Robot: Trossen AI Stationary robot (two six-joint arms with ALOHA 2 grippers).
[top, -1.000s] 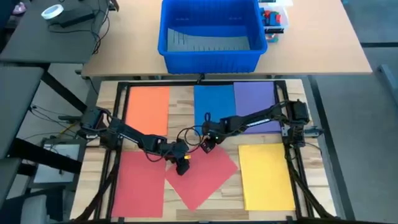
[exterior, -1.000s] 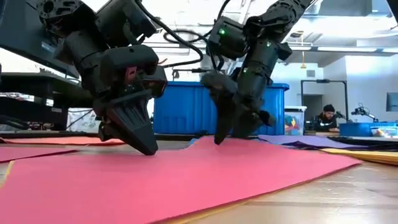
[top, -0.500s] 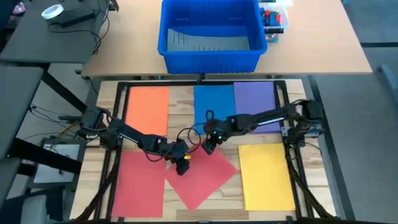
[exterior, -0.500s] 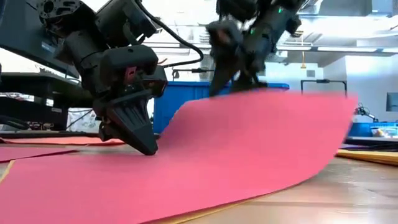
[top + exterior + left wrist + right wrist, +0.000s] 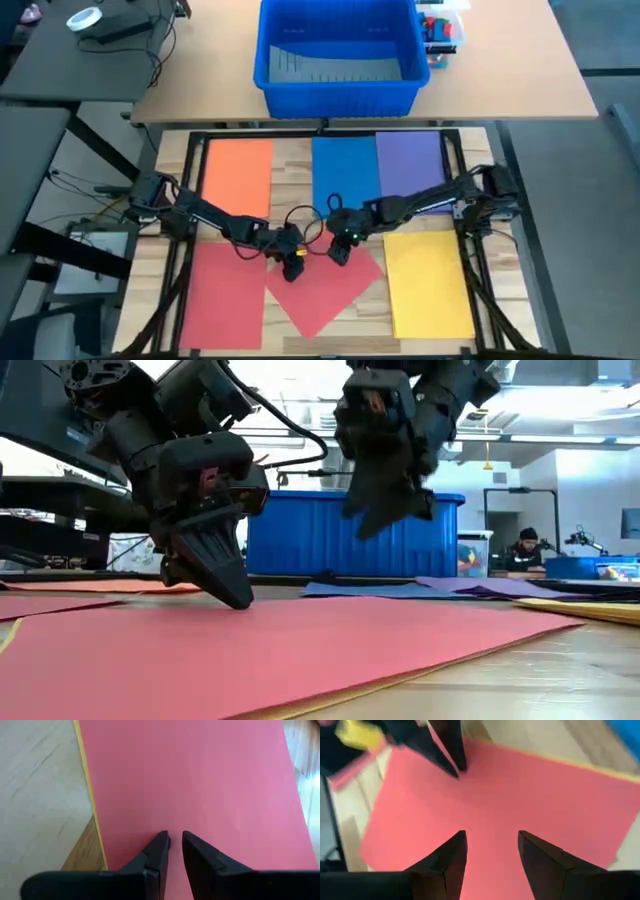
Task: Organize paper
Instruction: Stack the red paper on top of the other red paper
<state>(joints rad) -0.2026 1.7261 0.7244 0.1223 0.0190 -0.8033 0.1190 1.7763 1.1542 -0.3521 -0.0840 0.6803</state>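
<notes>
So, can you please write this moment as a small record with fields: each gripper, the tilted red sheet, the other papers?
left gripper: tips pressed on the tilted red paper sheet, fingers nearly shut
right gripper: raised above that sheet, open, holding nothing
tilted red sheet: lies flat, rotated, table centre
other flat papers: orange, blue, purple, yellow, second red

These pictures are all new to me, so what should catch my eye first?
A tilted red sheet lies at the table's middle, askew among straight orange, blue, purple and yellow sheets. The left gripper presses on it; the right gripper hovers open above.
</notes>
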